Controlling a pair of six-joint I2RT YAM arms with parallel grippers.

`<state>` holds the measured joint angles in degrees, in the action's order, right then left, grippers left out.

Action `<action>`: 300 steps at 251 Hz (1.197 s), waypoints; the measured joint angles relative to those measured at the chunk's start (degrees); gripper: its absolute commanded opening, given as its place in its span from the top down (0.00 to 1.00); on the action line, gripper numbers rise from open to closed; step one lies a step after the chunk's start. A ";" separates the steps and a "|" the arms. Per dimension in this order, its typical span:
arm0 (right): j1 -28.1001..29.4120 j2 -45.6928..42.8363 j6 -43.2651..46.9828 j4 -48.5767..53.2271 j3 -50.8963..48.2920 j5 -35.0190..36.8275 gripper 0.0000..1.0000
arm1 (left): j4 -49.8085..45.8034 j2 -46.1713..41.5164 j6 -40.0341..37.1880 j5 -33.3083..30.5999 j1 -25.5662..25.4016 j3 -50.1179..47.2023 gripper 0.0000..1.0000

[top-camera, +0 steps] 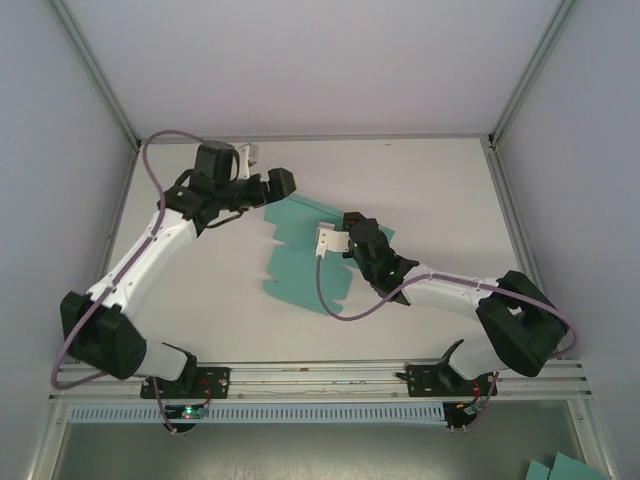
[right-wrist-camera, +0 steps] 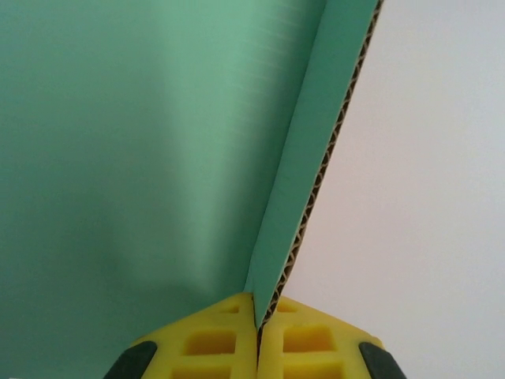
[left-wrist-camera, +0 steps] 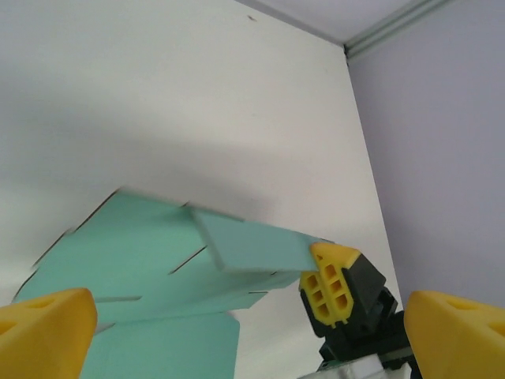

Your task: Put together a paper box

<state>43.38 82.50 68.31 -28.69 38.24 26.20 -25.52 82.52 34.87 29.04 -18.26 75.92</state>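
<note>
The paper box (top-camera: 300, 262) is a flat teal die-cut sheet lying mid-table, with one flap (left-wrist-camera: 251, 243) raised off the surface. My right gripper (right-wrist-camera: 258, 316) is shut on that flap's corrugated edge (right-wrist-camera: 316, 170), yellow pads pressed together on it; from above it sits at the sheet's right side (top-camera: 338, 226). In the left wrist view its yellow fingertips (left-wrist-camera: 331, 283) pinch the flap's end. My left gripper (left-wrist-camera: 252, 347) stands open just behind the sheet's far corner (top-camera: 272, 190), its yellow fingers (left-wrist-camera: 47, 332) wide apart with nothing between them.
White walls and metal rails (top-camera: 505, 215) bound the table on three sides. Purple cables (top-camera: 330, 300) loop from both arms over the near half. More teal sheets (top-camera: 560, 468) lie below the table's front edge at the right.
</note>
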 measured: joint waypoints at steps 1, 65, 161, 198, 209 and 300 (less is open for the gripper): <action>0.00 0.00 0.09 -0.02 0.02 -0.07 1.00 | 0.00 0.15 -0.02 0.13 0.00 0.11 0.00; 0.31 0.55 1.55 0.04 0.74 -0.26 1.00 | 1.14 6.49 -1.53 7.50 -0.07 2.36 0.04; 0.66 0.70 0.66 1.03 1.16 -0.35 1.00 | -2.38 7.91 -6.64 5.20 -0.79 10.84 0.14; 0.66 0.81 0.17 0.98 1.20 -0.02 1.00 | -2.97 9.70 -7.67 6.51 -3.23 10.84 0.19; 0.66 0.94 -0.24 0.98 1.36 0.11 1.00 | -3.45 10.25 -7.76 6.45 -3.82 10.58 0.21; 0.66 1.07 -4.70 0.94 1.49 0.17 1.00 | -4.31 10.54 -7.41 5.57 -5.14 3.17 0.28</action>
<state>44.03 83.57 63.61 -27.75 39.72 26.37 -29.82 93.06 27.46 34.61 -23.40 79.09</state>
